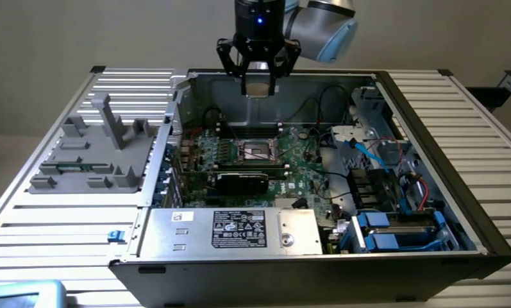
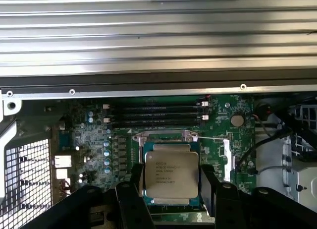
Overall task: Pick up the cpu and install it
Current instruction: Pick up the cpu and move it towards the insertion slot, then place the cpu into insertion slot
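Note:
The cpu [image 1: 258,88], a flat square chip with a silver-grey top, hangs in the air over the inside of the open computer case [image 1: 426,122], and my gripper [image 1: 258,76] is shut on it. In the wrist view the cpu [image 2: 171,173] sits between the two black fingers [image 2: 136,175], printed side toward the camera. The motherboard socket [image 1: 257,151] lies lower down inside the case, nearer the camera than the gripper in the exterior view. Its metal frame [image 2: 163,136] shows in the wrist view just past the edge of the chip.
A black graphics card [image 1: 242,181] stands just in front of the socket, and memory slots [image 2: 153,115] lie behind it. A silver power supply [image 1: 229,230] fills the case front, with blue drive bays [image 1: 392,231] and cables on the exterior view's right. A grey fixture tray [image 1: 93,154] rests on the slatted table.

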Tool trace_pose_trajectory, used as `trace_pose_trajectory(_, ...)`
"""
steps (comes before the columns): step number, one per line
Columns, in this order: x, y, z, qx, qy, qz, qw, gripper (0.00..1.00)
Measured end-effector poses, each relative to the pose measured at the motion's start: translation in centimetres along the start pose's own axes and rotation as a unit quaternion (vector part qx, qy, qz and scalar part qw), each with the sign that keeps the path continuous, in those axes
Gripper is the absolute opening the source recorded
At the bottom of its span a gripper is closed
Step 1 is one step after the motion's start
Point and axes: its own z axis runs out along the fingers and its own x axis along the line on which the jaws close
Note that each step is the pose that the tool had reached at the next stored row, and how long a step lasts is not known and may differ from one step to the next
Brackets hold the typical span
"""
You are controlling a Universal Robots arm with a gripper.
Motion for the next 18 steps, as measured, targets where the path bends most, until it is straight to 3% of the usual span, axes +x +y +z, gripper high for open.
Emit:
trace_pose_trajectory(5,0.01,0.11,0.09,-0.0028,0.0000,0.000,1.0000,0.55)
trace_pose_trajectory(12,0.05,0.88,0.15,-0.0022,0.0001,0.000,1.0000,0.55)
trace_pose_trajectory(18,0.05,0.88,0.15,-0.0022,0.0001,0.000,1.0000,0.55)
